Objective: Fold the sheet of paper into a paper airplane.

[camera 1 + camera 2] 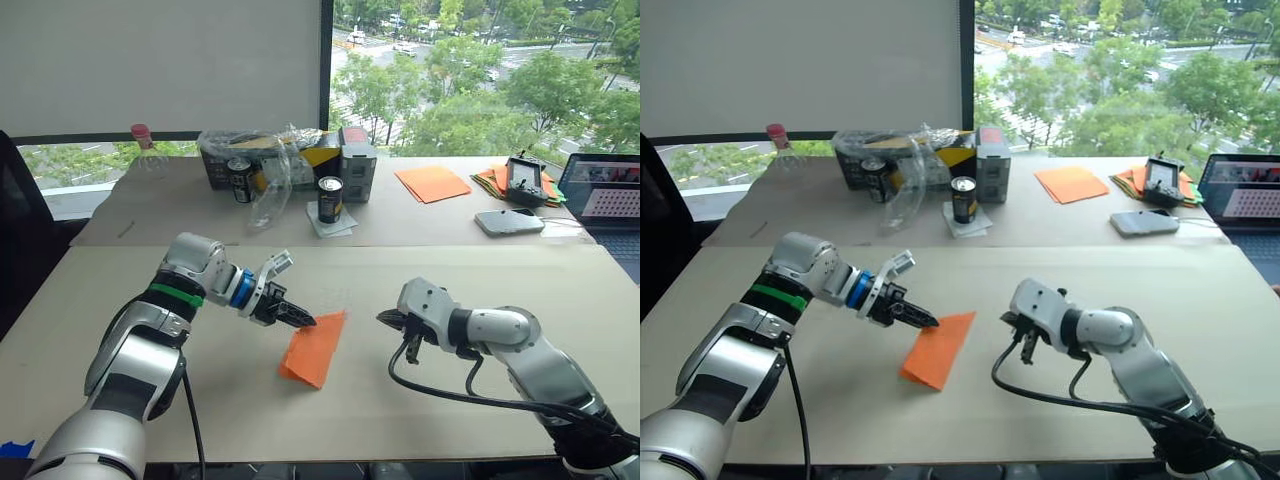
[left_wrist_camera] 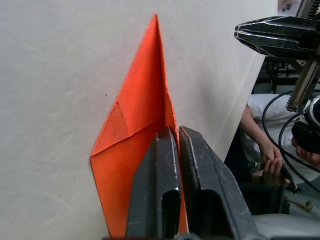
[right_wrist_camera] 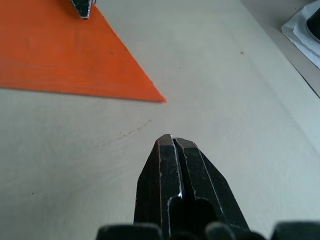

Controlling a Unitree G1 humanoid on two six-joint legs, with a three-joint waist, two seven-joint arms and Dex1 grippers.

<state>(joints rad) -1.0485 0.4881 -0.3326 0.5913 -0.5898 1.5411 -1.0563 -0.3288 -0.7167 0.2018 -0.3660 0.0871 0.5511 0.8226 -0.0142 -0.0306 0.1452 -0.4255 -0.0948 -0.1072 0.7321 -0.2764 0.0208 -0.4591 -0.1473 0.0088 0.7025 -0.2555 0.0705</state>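
The sheet of paper (image 1: pixel 314 347), folded into a narrow pointed shape with layered flaps, is held tilted near the middle of the worktop (image 1: pixel 480 275), closer to its front edge. The left pincer (image 1: pixel 298 318) is clenched, its tips pinching the paper's far left edge. The right pincer (image 1: pixel 384 319) is clenched on nothing, hovering beside the paper's right point, apart from it.

You have a pale beige table (image 1: pixel 520 270) carrying the folded, pointed bright-orange sheet of paper (image 1: pixel 313 350), with smooth flat orange sheets (image 1: pixel 432 183), a silver phone (image 1: pixel 509 221) and a black drink can (image 1: pixel 330 199) farther back.
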